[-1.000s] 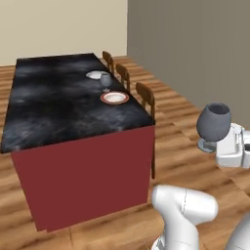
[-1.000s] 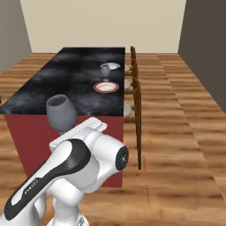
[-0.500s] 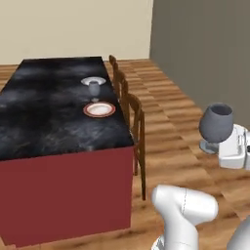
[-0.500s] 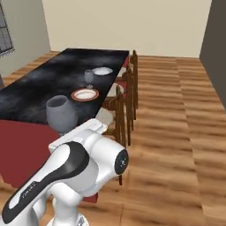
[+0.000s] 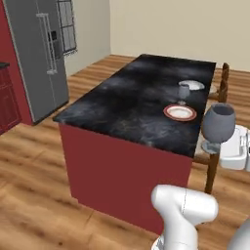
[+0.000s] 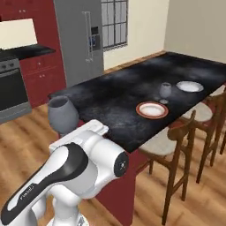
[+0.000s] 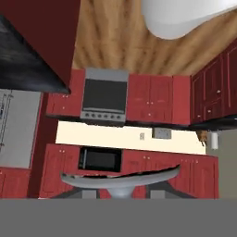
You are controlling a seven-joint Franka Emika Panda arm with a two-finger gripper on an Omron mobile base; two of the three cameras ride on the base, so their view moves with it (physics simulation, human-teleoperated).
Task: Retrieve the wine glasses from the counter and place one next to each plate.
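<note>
1. Wine glass: one rides upright in the air, off the near right corner of the island counter. It is carried above the wood floor and is not over the top yet.
2. The fingers are drawn narrow on its stem. The round foot lies straight across the hand view.
3. The second glass already stands on the counter, between the two plates and closer to the orange-rimmed plate.
4. The orange-rimmed plate is the nearer one and has bare counter on its near side. That is probably where the carried glass belongs.
5. What changed in the last second: both base views swung round. The island was seen end-on and is now seen from a corner, with the fridge newly in view on the far left. The base moved; the plates and the standing glass did not.
6. The carried glass kept its place by the hand throughout, so the grip looks sound. The task seems to be in transport, with the reach and set-down still ahead.
</note>
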